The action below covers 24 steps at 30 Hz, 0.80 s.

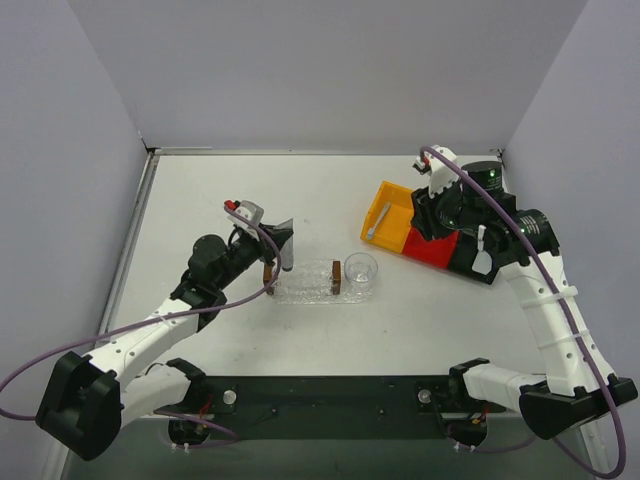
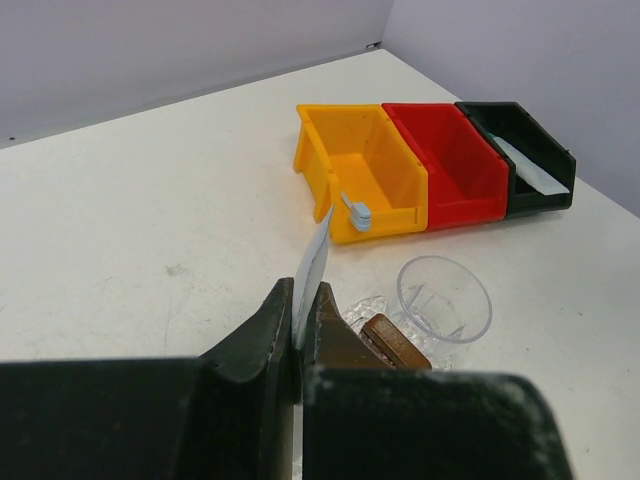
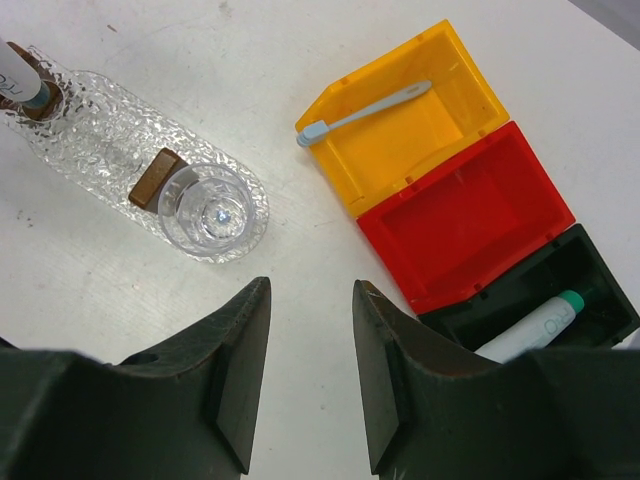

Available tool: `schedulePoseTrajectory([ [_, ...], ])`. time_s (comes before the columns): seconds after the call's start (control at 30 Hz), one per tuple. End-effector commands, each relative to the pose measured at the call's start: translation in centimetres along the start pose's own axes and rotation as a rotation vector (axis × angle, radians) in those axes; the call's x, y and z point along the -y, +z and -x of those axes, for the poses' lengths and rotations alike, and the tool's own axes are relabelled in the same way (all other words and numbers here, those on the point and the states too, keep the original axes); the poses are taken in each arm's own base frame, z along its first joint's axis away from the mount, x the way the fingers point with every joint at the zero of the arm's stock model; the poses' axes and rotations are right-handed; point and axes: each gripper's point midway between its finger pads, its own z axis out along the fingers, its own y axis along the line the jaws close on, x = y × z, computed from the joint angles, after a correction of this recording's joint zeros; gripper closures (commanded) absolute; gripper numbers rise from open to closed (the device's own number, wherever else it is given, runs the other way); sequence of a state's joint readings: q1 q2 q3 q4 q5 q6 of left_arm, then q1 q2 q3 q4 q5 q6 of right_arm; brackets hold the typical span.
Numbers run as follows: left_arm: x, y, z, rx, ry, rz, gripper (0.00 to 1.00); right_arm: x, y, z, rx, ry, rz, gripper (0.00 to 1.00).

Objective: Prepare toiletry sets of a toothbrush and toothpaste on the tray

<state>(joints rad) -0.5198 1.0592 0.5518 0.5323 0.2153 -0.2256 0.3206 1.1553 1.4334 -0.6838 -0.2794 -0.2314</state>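
The left fingers (image 2: 262,335) are pressed together on the flat end of the toothpaste (image 1: 286,246), pinching it upright over the left end of the tray (image 1: 308,284). The tube's lower end hangs in the air, clear of a brown block (image 1: 268,272) standing there. A second brown block (image 1: 337,275) stands farther right on the tray, just beside a clear cup (image 1: 361,271) at the tray's right end.

The right fingers (image 3: 235,345) are spread apart with nothing between them, above the table (image 1: 200,190) near the row of bins. The toothbrush (image 3: 365,110) lies slantwise in the yellow bin (image 3: 405,160), its head poking over the rim. Next to it sits the red bin (image 3: 470,220), then a black bin (image 3: 592,292) with another tube (image 3: 535,330) inside.
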Motion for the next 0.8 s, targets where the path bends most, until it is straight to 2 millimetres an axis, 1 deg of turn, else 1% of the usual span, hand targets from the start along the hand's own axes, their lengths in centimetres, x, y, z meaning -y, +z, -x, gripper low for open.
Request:
schedulePoseTrajectory([
  [0.0,0.4,-0.4,4.2,0.163,0.019,-0.007,1.0,0.1,0.6,0.4,0.02,0.017,0.01,0.66],
  [0.03,0.3,-0.4,3.8,0.157,0.019,-0.007,1.0,0.1,0.8,0.3,0.014,0.019,0.01,0.66],
  [0.27,-0.1,-0.9,2.9,0.153,0.02,0.004,1.0,0.4,1.1,-0.2,0.001,0.025,0.004,0.66],
  [0.4,-0.2,-0.9,3.0,0.157,0.021,0.002,1.0,0.4,1.1,-0.4,-0.004,0.025,0.004,0.66],
  [0.77,-0.9,-1.4,2.4,0.158,0.014,0.016,1.0,0.5,1.6,-0.7,-0.018,0.034,0.008,0.66],
])
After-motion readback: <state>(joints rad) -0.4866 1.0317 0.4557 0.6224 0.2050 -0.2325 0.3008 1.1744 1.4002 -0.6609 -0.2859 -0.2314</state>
